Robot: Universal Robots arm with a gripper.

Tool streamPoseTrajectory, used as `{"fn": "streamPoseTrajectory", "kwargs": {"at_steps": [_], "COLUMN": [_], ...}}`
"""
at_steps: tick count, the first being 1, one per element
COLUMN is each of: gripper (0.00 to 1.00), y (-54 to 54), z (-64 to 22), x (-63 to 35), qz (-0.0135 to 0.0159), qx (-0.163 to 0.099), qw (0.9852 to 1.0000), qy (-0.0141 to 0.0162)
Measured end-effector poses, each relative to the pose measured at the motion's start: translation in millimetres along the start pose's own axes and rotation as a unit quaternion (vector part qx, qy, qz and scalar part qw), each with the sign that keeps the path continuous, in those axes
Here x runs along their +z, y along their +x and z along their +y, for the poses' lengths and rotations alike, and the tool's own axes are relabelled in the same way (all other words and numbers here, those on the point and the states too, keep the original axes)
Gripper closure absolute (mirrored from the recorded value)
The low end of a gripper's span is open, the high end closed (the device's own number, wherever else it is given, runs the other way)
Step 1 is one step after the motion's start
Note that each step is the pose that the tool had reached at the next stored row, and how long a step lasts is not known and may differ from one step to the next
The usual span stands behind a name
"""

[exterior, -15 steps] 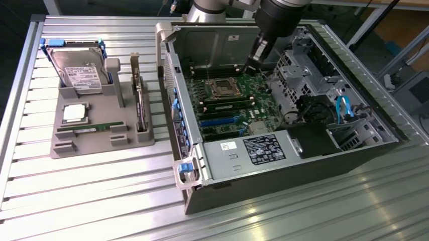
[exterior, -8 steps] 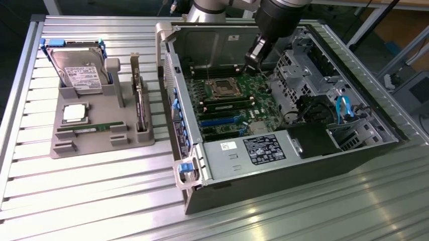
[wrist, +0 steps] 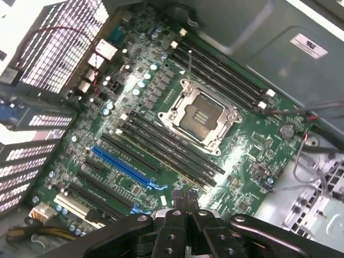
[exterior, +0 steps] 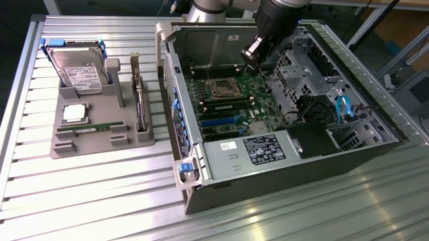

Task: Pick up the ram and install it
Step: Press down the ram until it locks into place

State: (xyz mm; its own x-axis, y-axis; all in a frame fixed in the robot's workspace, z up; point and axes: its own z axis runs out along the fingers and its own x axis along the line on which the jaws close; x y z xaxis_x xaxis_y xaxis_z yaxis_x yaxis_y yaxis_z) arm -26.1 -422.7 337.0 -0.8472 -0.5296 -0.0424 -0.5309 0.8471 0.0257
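Green ram (exterior: 89, 129) lying in grey holder tray (exterior: 100, 145), lower left of exterior frame, on slatted metal counter (exterior: 80, 201). Gripper (wrist: 185, 198) hovering over motherboard (wrist: 252, 166) inside open computer case (exterior: 362, 155), fingers pressed together, holding nothing. Pick-up step not yet done, by my reading. Next move calling for travel out of case toward tray, opening fingers, aligning along ram's long edge.
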Motion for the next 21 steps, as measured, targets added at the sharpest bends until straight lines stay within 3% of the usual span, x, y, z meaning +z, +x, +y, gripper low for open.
{"fn": "streamPoseTrajectory", "kwargs": {"at_steps": [5, 8, 14, 17, 18, 19, 21], "gripper": [0.9, 0.9, 0.9, 0.9, 0.9, 0.9, 0.9], "y": [0.0, 0.0, 0.0, 0.0, 0.0, 0.0, 0.0], "z": [0.0, 0.0, 0.0, 0.0, 0.0, 0.0, 0.0], "x": [0.2, 0.3, 0.5, 0.6, 0.7, 0.8, 0.9], "qz": [-0.0011, -0.0019, -0.0035, -0.0041, -0.0045, -0.0051, -0.0057], "qx": [0.046, 0.075, 0.137, 0.163, 0.175, 0.199, 0.224], "qw": [0.9989, 0.9972, 0.9906, 0.9867, 0.9844, 0.9799, 0.9745], "qy": [0.002, 0.0032, 0.0058, 0.0069, 0.0074, 0.0085, 0.0095]}}
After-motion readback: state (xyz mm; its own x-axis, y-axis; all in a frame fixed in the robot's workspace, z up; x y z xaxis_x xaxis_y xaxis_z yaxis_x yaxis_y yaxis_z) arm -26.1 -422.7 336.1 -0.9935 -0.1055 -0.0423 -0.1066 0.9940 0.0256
